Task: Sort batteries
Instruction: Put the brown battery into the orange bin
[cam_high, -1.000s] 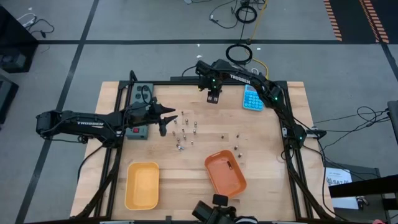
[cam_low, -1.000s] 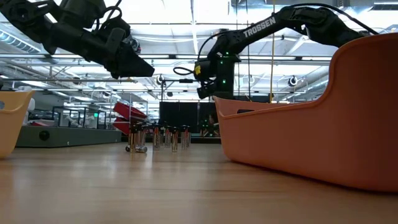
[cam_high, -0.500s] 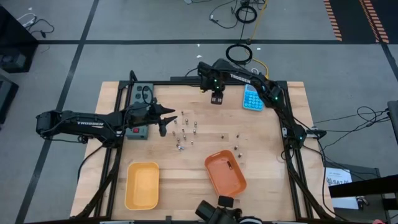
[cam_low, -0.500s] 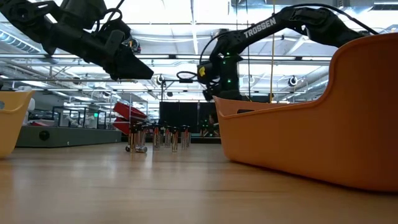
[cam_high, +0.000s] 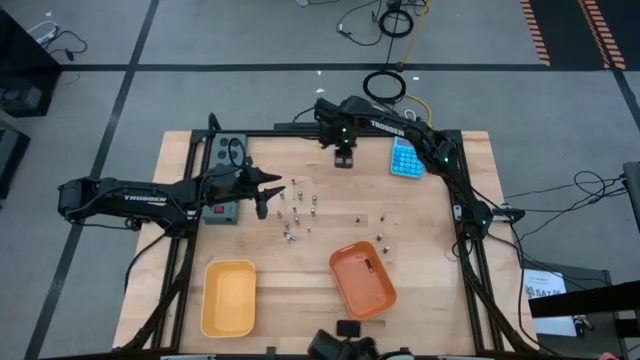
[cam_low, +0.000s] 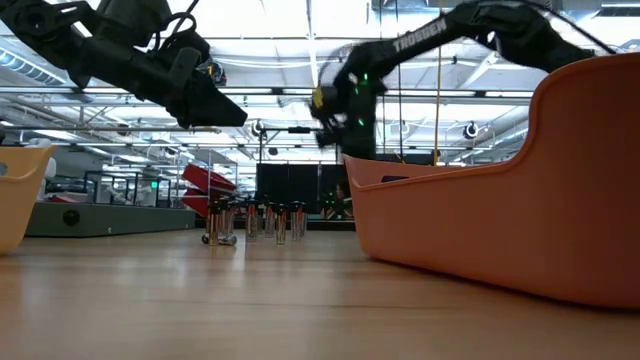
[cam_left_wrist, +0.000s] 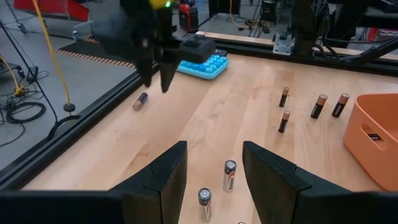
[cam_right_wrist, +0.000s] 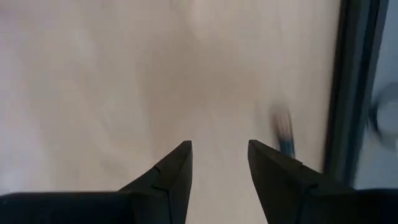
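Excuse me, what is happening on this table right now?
Two robot arms are sorting batteries scattered on the wooden table. Neither holds anything yet. The left gripper hovers open beside the cluster; the right gripper hangs open over the far edge, near a lone battery. The yellow tray looks empty.

Left gripper (cam_high: 266, 190): jaws apart, empty, arm outstretched high over the power strip (cam_high: 226, 165). Right gripper (cam_high: 344, 157): jaws apart, empty, pointing down, well apart from the strip.

place: workshop hall | cues: taped floor (cam_high: 100, 45), ceiling strip lights (cam_low: 270, 15)
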